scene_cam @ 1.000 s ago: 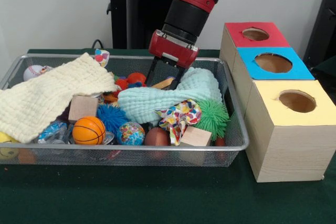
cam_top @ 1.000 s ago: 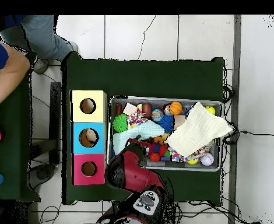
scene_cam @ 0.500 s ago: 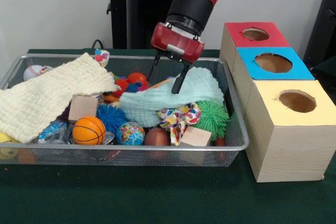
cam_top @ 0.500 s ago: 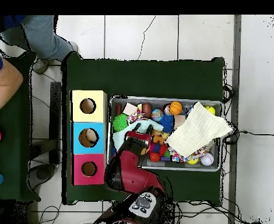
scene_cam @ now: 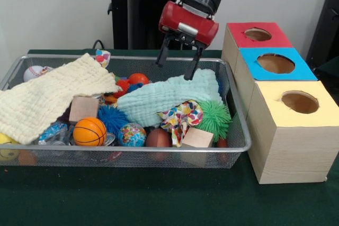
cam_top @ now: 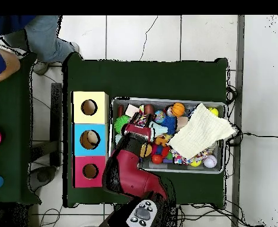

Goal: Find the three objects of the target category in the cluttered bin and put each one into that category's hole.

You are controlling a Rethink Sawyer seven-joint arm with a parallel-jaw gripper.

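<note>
Your arm covers a good chunk of the bin [cam_top: 221, 106] from overhead, and in front the yellow cloth [scene_cam: 47, 96] and mint cloth [scene_cam: 169, 96] bury a lot of the clutter, so you can't really tell what's under them. The mint cloth lies just below the hand [scene_cam: 177, 67], long axis running sideways across the bin. The hand hangs above it with fingers spread apart, holding nothing; the tips look just clear of the cloth. The boxes [scene_cam: 288, 125] with holes sit off to its side.
</note>
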